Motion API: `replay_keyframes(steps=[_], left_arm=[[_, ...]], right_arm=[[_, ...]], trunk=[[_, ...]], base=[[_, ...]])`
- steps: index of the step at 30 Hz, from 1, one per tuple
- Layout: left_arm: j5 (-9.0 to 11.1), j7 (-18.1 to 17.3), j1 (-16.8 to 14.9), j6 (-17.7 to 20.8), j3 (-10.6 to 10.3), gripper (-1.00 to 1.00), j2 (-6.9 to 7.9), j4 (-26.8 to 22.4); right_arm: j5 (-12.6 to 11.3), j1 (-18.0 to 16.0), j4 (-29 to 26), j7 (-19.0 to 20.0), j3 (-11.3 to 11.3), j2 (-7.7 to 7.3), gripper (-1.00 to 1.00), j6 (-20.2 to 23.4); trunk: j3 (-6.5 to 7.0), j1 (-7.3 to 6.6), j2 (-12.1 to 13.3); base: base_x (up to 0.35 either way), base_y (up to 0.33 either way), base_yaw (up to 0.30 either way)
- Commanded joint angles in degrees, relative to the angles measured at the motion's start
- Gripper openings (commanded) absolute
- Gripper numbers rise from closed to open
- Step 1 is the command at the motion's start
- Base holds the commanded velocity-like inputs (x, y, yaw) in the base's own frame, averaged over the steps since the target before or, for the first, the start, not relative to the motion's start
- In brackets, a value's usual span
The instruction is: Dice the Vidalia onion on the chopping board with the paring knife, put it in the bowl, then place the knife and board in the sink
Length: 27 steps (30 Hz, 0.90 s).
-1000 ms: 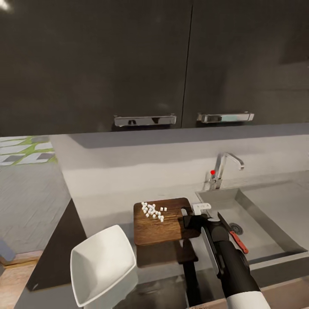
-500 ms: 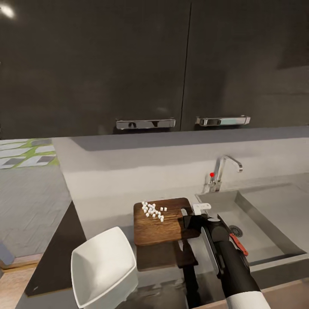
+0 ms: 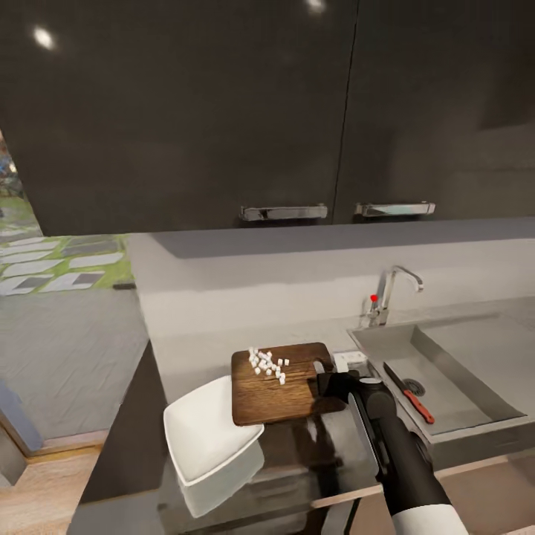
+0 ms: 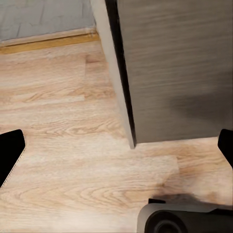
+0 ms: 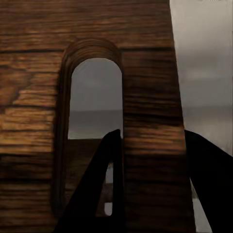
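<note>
1. Right claw (image 3: 327, 383): closed on the right edge of the board (image 3: 286, 381), by its slot handle; in the right wrist view one dark finger (image 5: 104, 184) lies in the slot and the other past the board's (image 5: 145, 73) outer edge.
2. Board: held level above the surface (image 3: 215, 349), its shadow falling on the metal beneath; its left near corner overlaps the bowl (image 3: 204, 431).
3. Diced onion (image 3: 267, 364): small white bits clustered on the far left part of the board.
4. Bowl: white, tilted, at the surface's near edge, left of the board.
5. Knife (image 3: 409, 394): red handle, dark blade, lying in the sink (image 3: 446, 386), near the drain.
6. Faucet (image 3: 394, 293): stands at the sink's far left corner.
7. Left claw (image 4: 116, 153): two dark fingertips (image 4: 9, 153) spread wide apart, holding nothing, above a wooden floor (image 4: 63, 145) beside a cabinet corner (image 4: 170, 73).
</note>
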Motion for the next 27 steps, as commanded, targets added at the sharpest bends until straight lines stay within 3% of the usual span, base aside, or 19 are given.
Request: replay_keyframes(steps=[1,12,27], left_arm=[[0.59,0.15,0.0,-0.05,-0.46,1.0,0.07,-0.11],[0.59,0.22,0.0,0.02,-0.45,1.0,-0.02,-0.09],[0.58,0.15,0.0,-0.01,-0.5,1.0,-0.02,0.73]], right_arm=[[0.55,-0.05,-0.08,0.58,-0.05,0.03,-1.0,0.29],[0.55,-0.05,-0.01,0.59,-0.05,0.04,-1.0,0.3],[0.47,-0.05,0.01,1.53,0.3,0.12,-1.0,-2.29]], trunk=[[-0.01,0.04,-0.11],[0.98,0.04,-0.11],[1.36,0.04,-0.11]], base=[[0.042,0.27,0.0],[0.234,0.176,0.0],[0.015,0.008,0.0]])
